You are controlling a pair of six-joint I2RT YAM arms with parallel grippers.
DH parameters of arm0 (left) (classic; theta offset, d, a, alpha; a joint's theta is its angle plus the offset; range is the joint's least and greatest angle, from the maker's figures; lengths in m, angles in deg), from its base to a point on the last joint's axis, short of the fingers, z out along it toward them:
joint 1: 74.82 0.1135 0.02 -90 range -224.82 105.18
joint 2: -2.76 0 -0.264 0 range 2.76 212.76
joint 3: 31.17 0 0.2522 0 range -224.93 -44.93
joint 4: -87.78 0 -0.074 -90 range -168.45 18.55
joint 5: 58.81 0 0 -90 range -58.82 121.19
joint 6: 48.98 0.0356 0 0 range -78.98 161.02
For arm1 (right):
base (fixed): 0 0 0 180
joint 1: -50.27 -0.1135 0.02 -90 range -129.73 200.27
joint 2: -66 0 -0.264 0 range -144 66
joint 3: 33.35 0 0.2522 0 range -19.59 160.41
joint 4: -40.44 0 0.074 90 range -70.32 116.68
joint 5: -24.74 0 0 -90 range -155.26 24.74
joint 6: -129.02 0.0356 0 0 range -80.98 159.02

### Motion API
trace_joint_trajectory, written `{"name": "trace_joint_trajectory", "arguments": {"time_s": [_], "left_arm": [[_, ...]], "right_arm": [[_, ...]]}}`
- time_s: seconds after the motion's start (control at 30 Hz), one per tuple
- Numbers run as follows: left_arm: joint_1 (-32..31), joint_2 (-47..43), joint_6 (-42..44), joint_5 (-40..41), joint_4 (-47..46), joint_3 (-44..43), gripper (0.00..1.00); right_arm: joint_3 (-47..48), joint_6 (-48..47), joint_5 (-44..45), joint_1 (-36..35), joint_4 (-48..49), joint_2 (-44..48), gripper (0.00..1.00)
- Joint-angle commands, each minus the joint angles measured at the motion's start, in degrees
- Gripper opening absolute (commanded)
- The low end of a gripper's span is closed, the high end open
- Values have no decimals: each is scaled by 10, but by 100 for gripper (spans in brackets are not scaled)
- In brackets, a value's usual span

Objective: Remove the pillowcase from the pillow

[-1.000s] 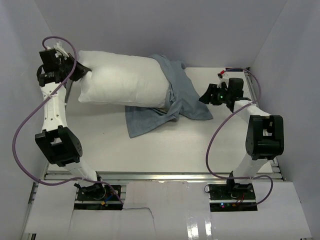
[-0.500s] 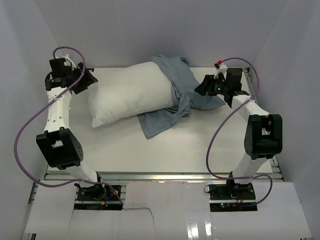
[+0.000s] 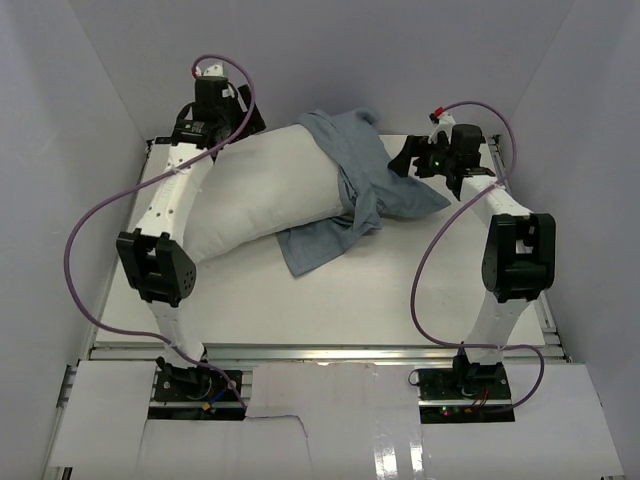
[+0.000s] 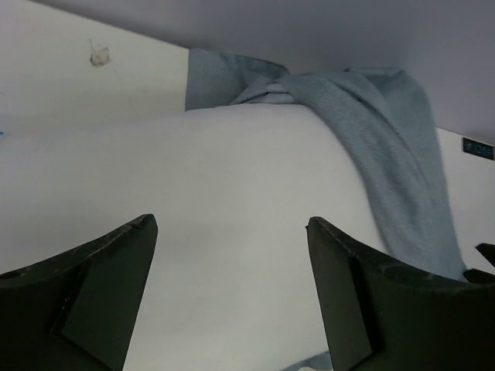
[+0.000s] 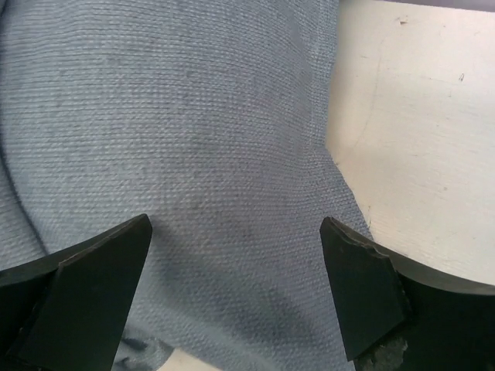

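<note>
The white pillow (image 3: 255, 190) lies slantwise across the back of the table. Its right end is still wrapped in the grey-blue pillowcase (image 3: 372, 178), which is bunched there and trails onto the table in front. My left gripper (image 3: 238, 124) hovers open over the pillow's back edge. In the left wrist view the left gripper (image 4: 232, 222) has bare pillow (image 4: 224, 178) below it and the pillowcase (image 4: 387, 154) beyond. My right gripper (image 3: 404, 166) is open just above the cloth's right flap. The right wrist view shows the right gripper (image 5: 236, 222) over pillowcase (image 5: 178, 116) weave, holding nothing.
Enclosure walls close in at the left, the back (image 3: 320, 60) and the right. Purple cables (image 3: 85, 250) loop off both arms. Bare table (image 3: 330, 300) lies in front of the pillow, and table (image 5: 418, 116) shows beside the cloth in the right wrist view.
My left gripper let go of the pillow's left end and swung right along the back. The pillow settled and shifted right. My right gripper opened wider and moved back slightly.
</note>
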Motion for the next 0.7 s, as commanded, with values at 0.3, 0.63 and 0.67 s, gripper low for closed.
{"name": "trace_joint_trajectory", "arguments": {"time_s": [0.3,0.63,0.67], "left_arm": [[-48,167,-69,41,40,-2,98],[-98,136,5,59,-48,138,0],[-99,126,9,72,-48,138,0]], "right_arm": [[11,-22,9,-18,-25,-72,97],[-78,-20,70,-92,-55,-19,99],[-97,-18,77,-98,-54,-10,99]]}}
